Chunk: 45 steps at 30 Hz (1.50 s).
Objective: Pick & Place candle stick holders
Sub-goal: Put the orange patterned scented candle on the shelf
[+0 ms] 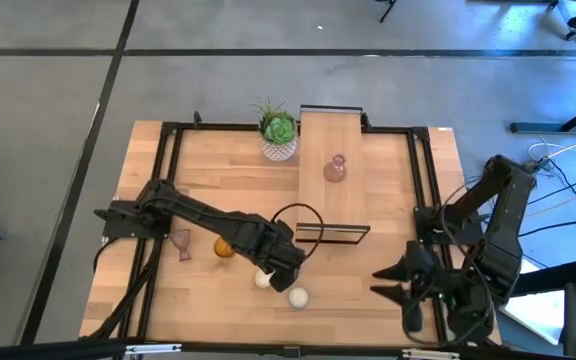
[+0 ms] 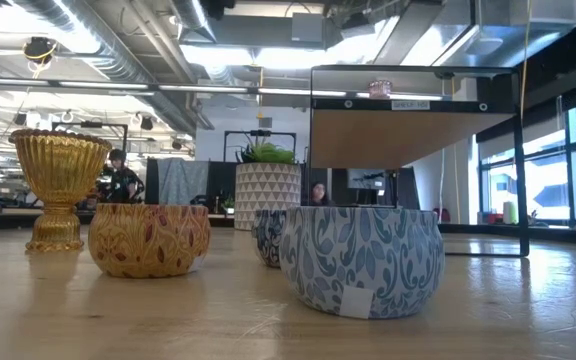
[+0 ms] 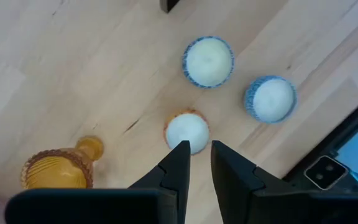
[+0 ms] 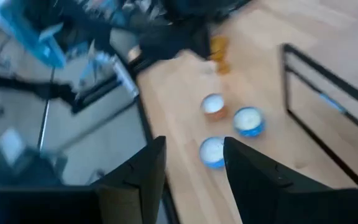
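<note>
An amber candle stick holder [image 1: 223, 247] [image 2: 58, 185] stands upright on its foot on the table's left half, with a pale pink holder [image 1: 181, 243] just left of it. Another pink holder [image 1: 335, 168] sits on top of the raised wooden shelf [image 1: 333, 200]. My left gripper [image 1: 290, 268] [image 3: 201, 154] hangs open near the table's middle, pointing down, above an orange candle tin [image 3: 187, 130]; nothing is between its fingers. The amber holder [image 3: 58, 168] stands beside it. My right gripper [image 1: 380, 281] [image 4: 194, 146] is open and holds nothing, in the air at the table's right near corner.
Two blue-patterned candle tins [image 3: 208, 61] [image 3: 270, 98] stand close to the orange one [image 2: 148, 240], near the table's front. A green plant in a white pot [image 1: 279, 130] stands at the far edge beside the shelf. A black metal frame [image 1: 420, 170] rims the table.
</note>
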Each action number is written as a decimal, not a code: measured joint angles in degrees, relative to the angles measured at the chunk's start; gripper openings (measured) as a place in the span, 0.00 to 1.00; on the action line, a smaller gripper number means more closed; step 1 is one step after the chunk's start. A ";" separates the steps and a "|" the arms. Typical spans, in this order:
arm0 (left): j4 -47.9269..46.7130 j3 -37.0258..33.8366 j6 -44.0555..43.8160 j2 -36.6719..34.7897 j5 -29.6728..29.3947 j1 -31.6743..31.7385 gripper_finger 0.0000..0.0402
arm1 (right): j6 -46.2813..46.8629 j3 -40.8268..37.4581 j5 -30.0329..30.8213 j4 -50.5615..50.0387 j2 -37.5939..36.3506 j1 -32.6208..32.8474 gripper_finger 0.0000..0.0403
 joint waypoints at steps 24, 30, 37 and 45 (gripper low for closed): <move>4.91 -2.12 13.71 0.52 8.20 9.68 0.15 | 11.93 -11.79 7.53 -1.21 -9.03 1.00 0.41; 11.14 -10.44 9.57 0.57 7.16 7.00 0.15 | 11.98 -11.79 7.53 -2.23 -9.01 0.78 0.41; 18.69 -18.38 4.73 0.57 6.48 4.31 0.15 | 12.12 -11.79 7.35 -2.24 -8.99 0.74 0.41; 23.19 -20.13 2.55 0.57 2.33 3.87 0.15 | 12.03 -11.79 7.16 -2.26 -8.97 -0.40 0.41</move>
